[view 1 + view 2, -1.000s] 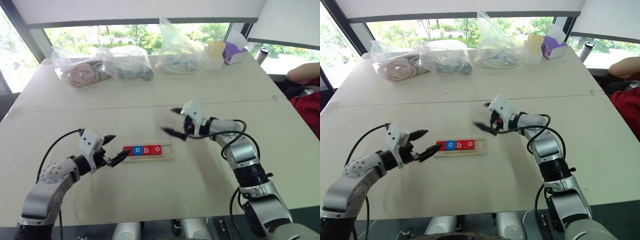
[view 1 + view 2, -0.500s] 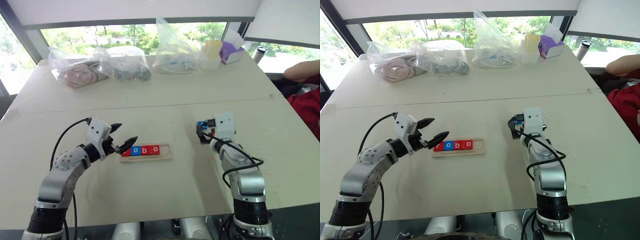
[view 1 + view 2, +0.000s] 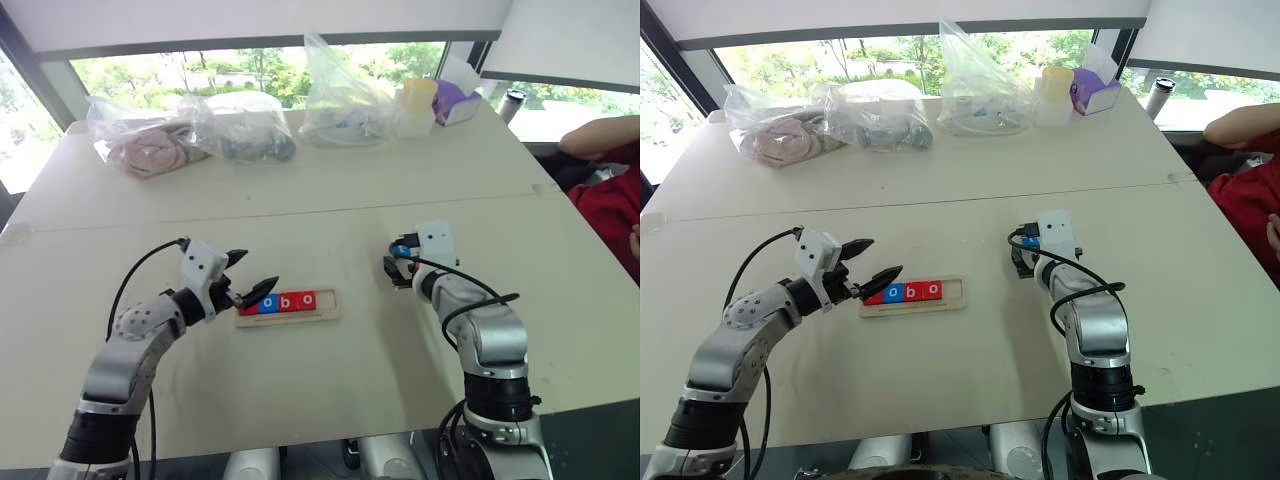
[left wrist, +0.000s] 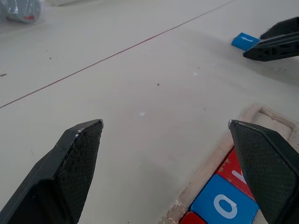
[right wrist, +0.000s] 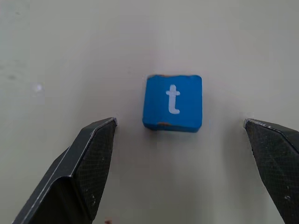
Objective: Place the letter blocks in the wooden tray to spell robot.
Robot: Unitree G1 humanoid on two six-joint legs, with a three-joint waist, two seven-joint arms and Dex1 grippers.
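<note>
Blue t block [image 5: 173, 102] between tool fingers [image 5: 88, 161]

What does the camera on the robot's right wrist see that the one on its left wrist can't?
The right wrist view alone lets you read the white letter t on the blue block, lying flat on the table between the open fingers of the right hand. The left wrist view alone has the wooden tray with its red and blue letter blocks, beside the open left hand. Both share the pale table and the blue t block, small and far off in the left wrist view, by the right hand's black fingertips.
</note>
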